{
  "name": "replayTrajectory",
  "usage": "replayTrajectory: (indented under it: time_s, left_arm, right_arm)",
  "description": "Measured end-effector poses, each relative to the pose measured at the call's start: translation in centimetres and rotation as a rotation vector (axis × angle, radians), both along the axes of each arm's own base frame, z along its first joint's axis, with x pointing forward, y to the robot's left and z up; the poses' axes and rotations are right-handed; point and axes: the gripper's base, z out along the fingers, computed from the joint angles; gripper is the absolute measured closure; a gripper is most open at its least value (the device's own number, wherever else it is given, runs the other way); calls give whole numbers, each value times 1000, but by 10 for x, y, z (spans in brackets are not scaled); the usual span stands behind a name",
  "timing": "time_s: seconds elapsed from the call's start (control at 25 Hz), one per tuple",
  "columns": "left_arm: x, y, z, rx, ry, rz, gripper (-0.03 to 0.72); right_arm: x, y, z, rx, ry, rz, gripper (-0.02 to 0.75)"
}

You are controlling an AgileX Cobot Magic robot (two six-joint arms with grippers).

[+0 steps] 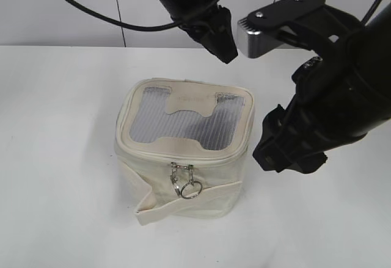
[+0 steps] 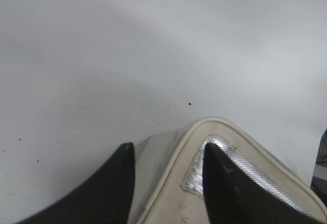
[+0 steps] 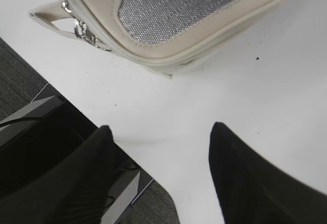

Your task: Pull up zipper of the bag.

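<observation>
The cream-white bag (image 1: 183, 182) stands mid-table, its grey mesh top panel (image 1: 183, 121) facing up. The zipper (image 1: 211, 158) runs round the top rim; its silver pull tabs and ring (image 1: 185, 179) hang at the front, above the flat strap (image 1: 201, 198). My left gripper (image 1: 225, 51) is open and hovers over the bag's back right corner; in the left wrist view its fingers (image 2: 166, 150) straddle the bag's rim (image 2: 179, 157). My right gripper (image 1: 278, 155) is open and empty beside the bag's right side, apart from it. The right wrist view shows its fingers (image 3: 161, 128) over bare table, with the bag (image 3: 168, 50) and the pull tabs (image 3: 82, 28).
The white table (image 1: 61, 158) spreads round the bag. Its front edge (image 3: 76, 106) runs just under my right gripper, with grey floor (image 3: 15, 76) and a dark metal frame (image 3: 46, 142) beyond. A white wall (image 1: 61, 5) stands behind.
</observation>
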Motion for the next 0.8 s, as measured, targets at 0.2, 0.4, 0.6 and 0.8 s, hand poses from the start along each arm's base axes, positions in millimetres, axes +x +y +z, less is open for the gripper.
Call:
replayTrajectory:
  time_s: [0.2,0.4,0.6,0.8]
  left_arm:
    - [-6,11,27,14,-52,71,348]
    - [-9,32,54,83,-138,218,348]
    - [-11,60,85,102,-222,362,348]
    - [-13,100,118,72,-264,549,348]
  right_arm:
    - [3,-7,0,-17,19,-100,275]
    - [16,-23,-1,-30,34,-212,274]
    - [35,-49,-1,-41,35,-333,274]
    - [52,-81,-1,-68,31,-462,275]
